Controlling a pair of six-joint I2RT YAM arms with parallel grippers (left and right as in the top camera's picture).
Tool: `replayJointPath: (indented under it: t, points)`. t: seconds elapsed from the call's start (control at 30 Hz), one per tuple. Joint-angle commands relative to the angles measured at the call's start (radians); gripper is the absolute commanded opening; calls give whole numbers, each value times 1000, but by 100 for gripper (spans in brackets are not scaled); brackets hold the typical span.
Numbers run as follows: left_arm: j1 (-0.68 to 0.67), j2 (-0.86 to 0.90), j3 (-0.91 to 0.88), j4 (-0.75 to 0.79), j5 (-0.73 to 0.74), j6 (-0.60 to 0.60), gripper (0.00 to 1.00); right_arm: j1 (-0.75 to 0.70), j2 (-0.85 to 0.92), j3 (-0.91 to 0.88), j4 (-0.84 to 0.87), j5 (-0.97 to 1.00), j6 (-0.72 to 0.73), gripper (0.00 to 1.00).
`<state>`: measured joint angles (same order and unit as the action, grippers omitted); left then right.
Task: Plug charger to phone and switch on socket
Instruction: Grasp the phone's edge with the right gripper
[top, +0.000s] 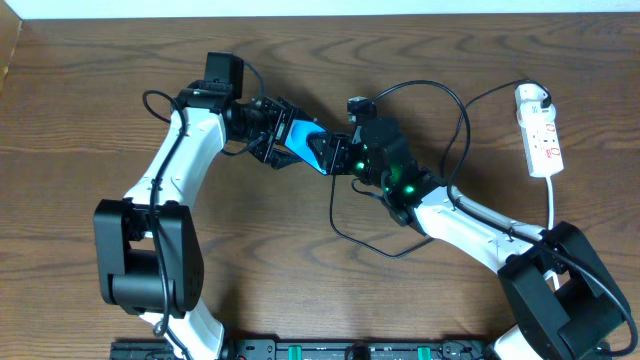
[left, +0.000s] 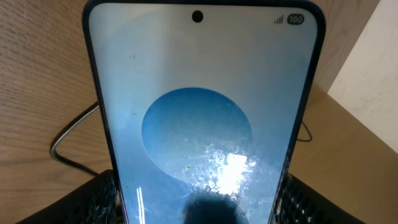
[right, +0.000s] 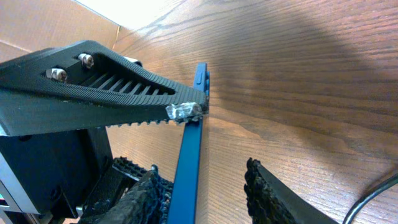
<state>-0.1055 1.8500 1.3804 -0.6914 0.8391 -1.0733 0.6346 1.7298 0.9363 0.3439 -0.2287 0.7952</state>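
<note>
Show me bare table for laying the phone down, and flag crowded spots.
Bare wooden table: left of the white left arm, and the near edge between both arm bases. Crowded: the centre around the gripped blue-screened phone, and the thin black charger cable looping toward the white power strip.

The overhead camera looks straight down from well above the worktop (top: 300, 300), taking in both arms and the socket (top: 540, 135) near the right edge. The left wrist camera sits very near the phone (left: 199, 112), facing its screen head-on. The right wrist camera, also close, looks along the phone's thin edge, with the worktop behind. All three views share the phone.
</note>
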Motion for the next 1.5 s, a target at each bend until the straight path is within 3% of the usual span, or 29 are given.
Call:
replayJointPath:
  t: [0.0,0.13,0.27,0.47,0.83,1.0,1.47]
  points:
    - [-3,-15,23,2,23,-2,54,9,12,15,5,10,12,38]
    - [-3,-16,23,2,24,-2,54,9,12,15,4,10,12,29]
    - [-3,-16,23,2,24,-2,54,9,12,15,5,10,18,11]
    - [-3,-16,23,2,24,-3,54,8,12,15,13,10,58,2]
    - [0,-15,23,43,24,-2,55,-82,9,15,42,-39,180,1]
    - [0,-16,23,113,24,-1,55,-179,9,15,107,-130,328,1]
    - [-3,-16,23,510,74,-2,55,-261,10,16,249,-166,766,1]
